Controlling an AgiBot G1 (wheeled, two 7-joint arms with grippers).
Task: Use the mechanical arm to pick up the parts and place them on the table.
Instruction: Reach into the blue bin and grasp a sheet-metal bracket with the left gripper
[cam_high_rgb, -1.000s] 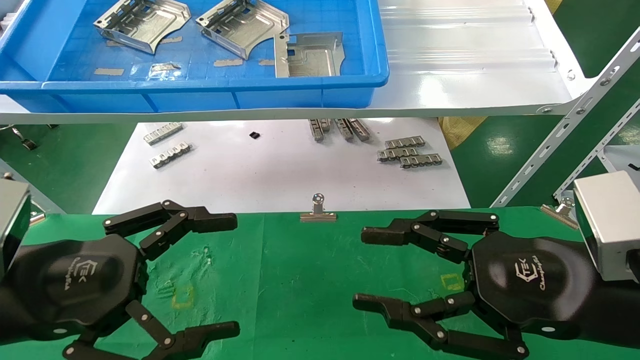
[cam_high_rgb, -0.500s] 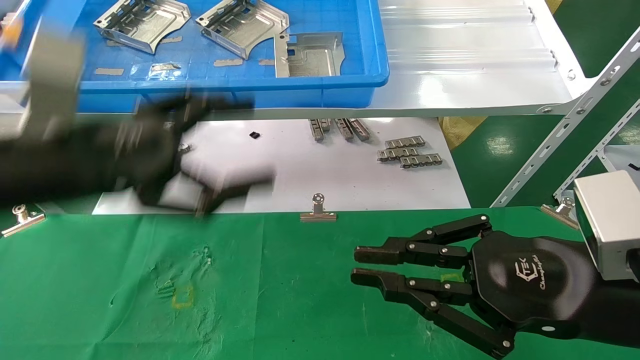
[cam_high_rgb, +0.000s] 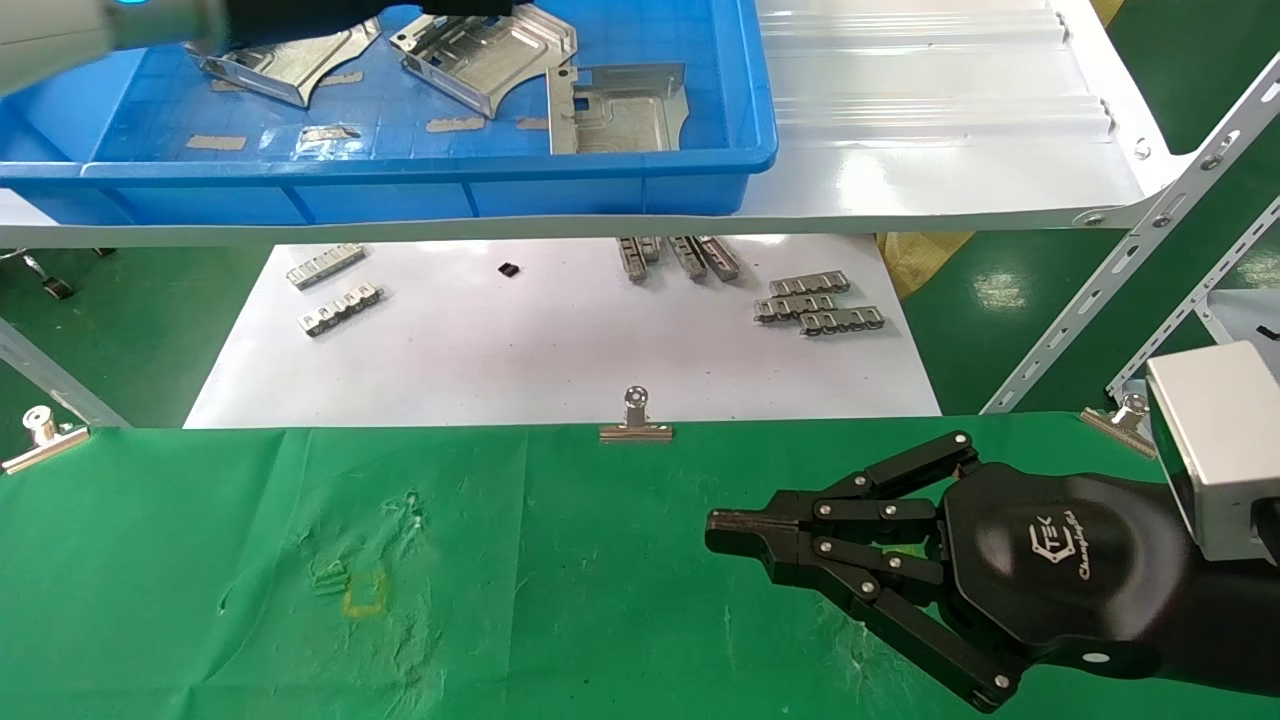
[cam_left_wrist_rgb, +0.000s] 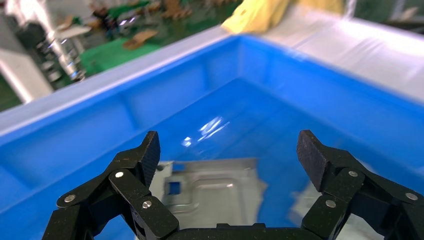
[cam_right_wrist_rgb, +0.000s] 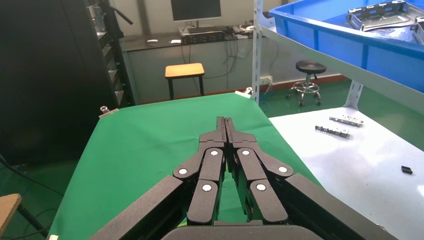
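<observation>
Head view: blue bin (cam_high_rgb: 600, 190) on the white shelf (cam_high_rgb: 930, 150) holds three parts (cam_high_rgb: 620, 108)
Left gripper (cam_left_wrist_rgb: 227, 175): jaws spread wide, hovering inside the bin
Nearest part (cam_left_wrist_rgb: 212, 192): lying flat directly beneath and between the fingers, apart from them
Right gripper (cam_high_rgb: 735, 530): pinched closed, empty, parked over the table (cam_high_rgb: 560, 600), well apart from the bin
Next move, judged: straight descent by the left arm
</observation>
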